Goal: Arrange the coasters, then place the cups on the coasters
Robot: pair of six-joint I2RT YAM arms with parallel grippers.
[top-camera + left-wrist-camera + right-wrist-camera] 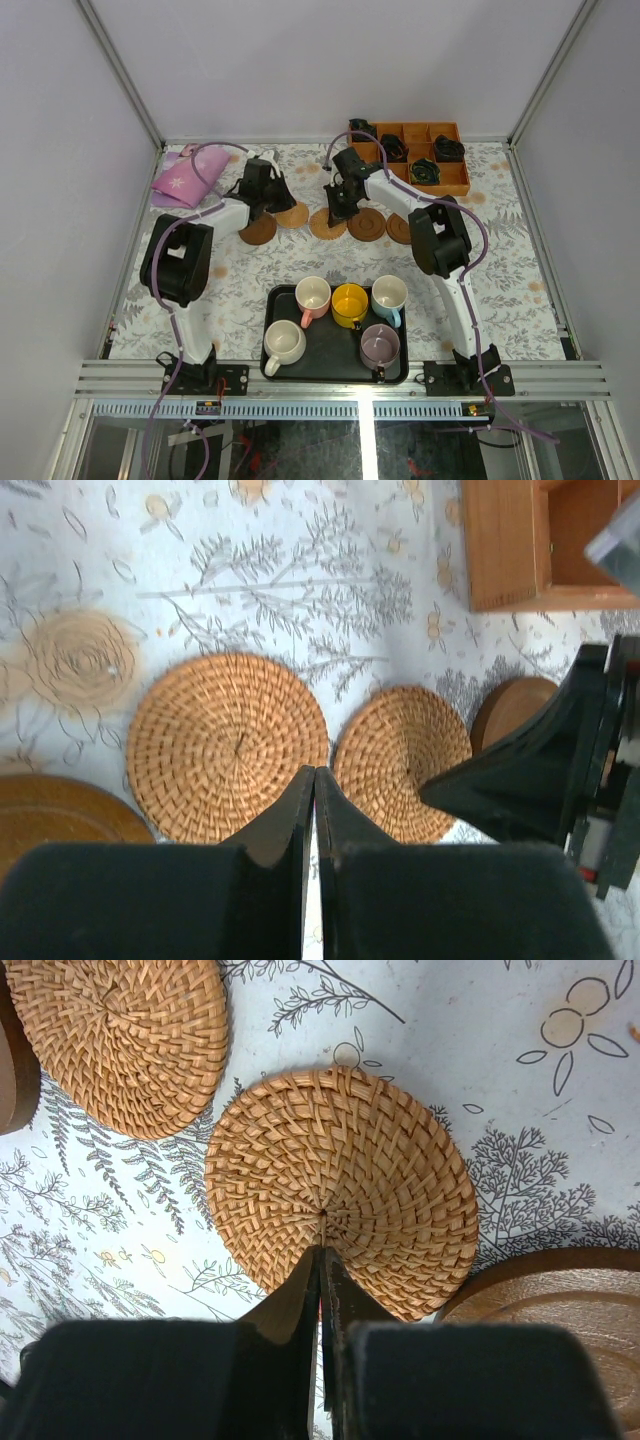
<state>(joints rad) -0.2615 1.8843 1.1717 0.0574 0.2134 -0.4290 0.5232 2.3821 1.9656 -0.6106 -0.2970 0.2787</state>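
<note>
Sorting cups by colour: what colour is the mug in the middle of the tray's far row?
That small handled mug is yellow; top external view shows it best.

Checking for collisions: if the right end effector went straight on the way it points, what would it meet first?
Probably the woven coaster right under the right end effector; whether they touch is unclear.

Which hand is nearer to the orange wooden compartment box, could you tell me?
Right. The right hand, shut over a woven coaster, sits just near-left of the box. The left hand, also shut, is farther left, by the neighbouring woven coaster.
</note>
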